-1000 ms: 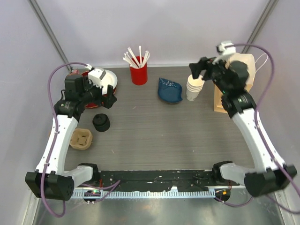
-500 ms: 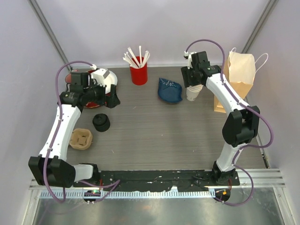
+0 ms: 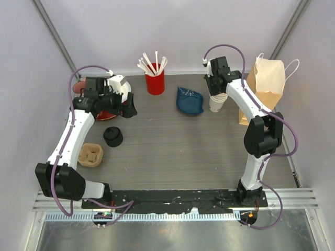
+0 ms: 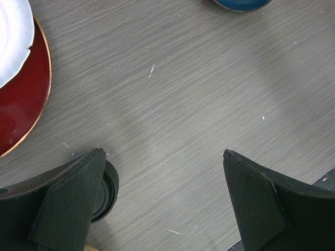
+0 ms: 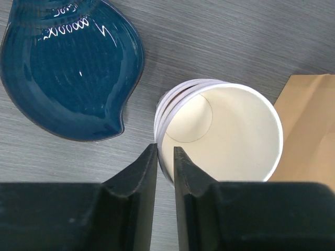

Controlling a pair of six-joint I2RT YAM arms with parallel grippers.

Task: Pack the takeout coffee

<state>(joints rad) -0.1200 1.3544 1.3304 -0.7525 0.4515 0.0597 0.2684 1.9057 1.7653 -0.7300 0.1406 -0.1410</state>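
The left arm and right arm have white shells, black joints and black bases. A purple cable loops along each. The left gripper has thick matte-black wedge fingers; the right gripper has slimmer black ones.

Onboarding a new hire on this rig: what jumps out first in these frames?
The right gripper pinches the rim of the stacked paper cups, beside the blue leaf-shaped dish and the brown paper bag at the back right. Back left, the left gripper hangs wide open over bare table by the red plate.
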